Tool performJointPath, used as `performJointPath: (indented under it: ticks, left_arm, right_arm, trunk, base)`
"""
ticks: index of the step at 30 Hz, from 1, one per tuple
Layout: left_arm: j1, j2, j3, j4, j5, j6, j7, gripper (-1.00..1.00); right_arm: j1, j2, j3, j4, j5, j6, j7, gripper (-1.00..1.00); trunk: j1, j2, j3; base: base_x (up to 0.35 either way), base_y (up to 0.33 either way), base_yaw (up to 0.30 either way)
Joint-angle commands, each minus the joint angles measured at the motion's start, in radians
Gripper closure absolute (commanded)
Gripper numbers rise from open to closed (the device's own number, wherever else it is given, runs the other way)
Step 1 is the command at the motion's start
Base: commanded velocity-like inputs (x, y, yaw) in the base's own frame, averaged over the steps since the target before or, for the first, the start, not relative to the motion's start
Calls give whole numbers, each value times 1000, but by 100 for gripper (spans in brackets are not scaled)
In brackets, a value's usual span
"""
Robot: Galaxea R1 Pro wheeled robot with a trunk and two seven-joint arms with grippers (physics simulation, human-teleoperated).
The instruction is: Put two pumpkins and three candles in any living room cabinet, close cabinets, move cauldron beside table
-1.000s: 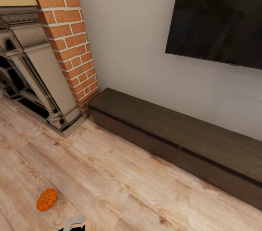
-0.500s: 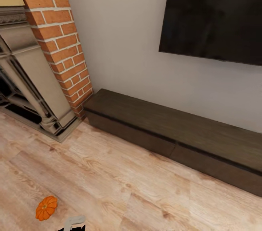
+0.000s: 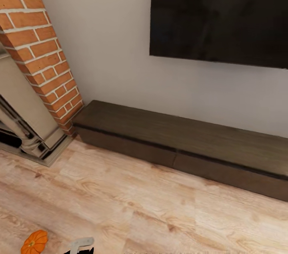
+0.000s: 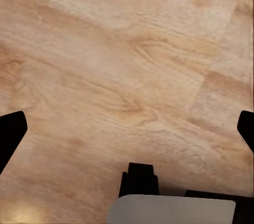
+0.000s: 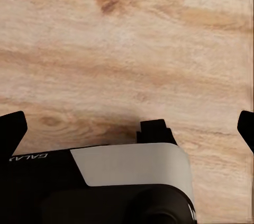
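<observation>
Pale wood floor, white wall, brick fireplace, dark wall-mounted TV.

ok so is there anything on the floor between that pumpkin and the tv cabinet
Nothing visible. Bare wood floor runs from the pumpkin to the cabinet. Its drawer fronts look shut, though, so one must be opened first.

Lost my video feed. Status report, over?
Left gripper and right gripper open, empty, over wood floor. One pumpkin on floor by left arm. Cabinet ahead, drawers shut. Path to it looks clear.
</observation>
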State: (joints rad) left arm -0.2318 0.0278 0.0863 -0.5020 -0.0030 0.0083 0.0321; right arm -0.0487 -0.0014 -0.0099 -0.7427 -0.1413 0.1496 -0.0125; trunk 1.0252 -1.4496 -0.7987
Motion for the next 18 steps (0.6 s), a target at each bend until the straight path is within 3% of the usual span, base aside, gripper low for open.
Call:
performJointPath:
  ticks: [1, 10, 18]
  left_arm:
    - [0, 0, 1, -1, 0, 1, 2, -100]
    - [0, 0, 1, -1, 0, 1, 2, -100]
    - [0, 0, 1, -1, 0, 1, 2, -100]
  right_arm:
    - [0, 0, 1, -1, -10, 5, -1, -100]
    - [0, 0, -1, -1, -11, 4, -1, -100]
    - [0, 1, 1, -2, -9, 4, -1, -100]
  trunk:
    - [0, 0, -1]
    - [0, 0, -1]
    - [0, 0, 3]
  base:
    - [-78, -217, -280]
    - [-14, -276, -280]
    - [0, -52, -275]
